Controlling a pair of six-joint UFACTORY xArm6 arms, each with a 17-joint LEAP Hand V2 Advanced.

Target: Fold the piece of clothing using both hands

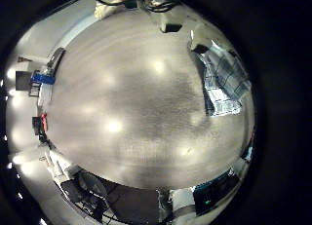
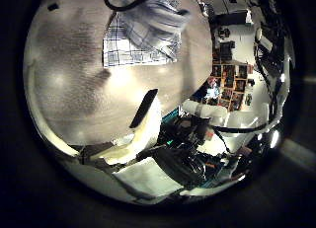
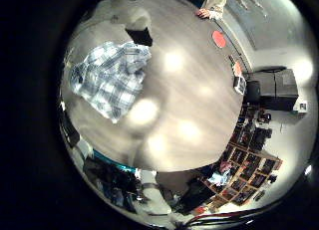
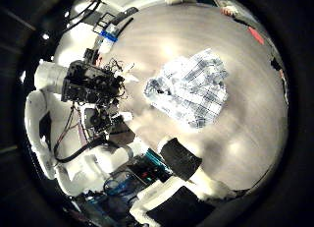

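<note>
Item: crumpled checked cloth shirt (image 4: 193,86), lying on the bare wooden table (image 3: 189,91), untouched. Step: approach. You see the fingers clearly; they are open and hold nothing. Next: lower both hands onto its edges.

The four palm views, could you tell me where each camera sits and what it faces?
Left little finger side palm view: on the left palm, facing the table, the checked shirt at its edge; black-tipped fingers show at the top.
Left thumb side palm view: on the left palm, over the table's edge; a white finger with a black pad reaches in.
Right little finger side palm view: on the right palm, above the shirt; a black-tipped finger shows by it, and a person's hand at the table's far edge.
Right thumb side palm view: on the right palm, facing the shirt; a hand beside it.
All four share the shirt and the table.
</note>
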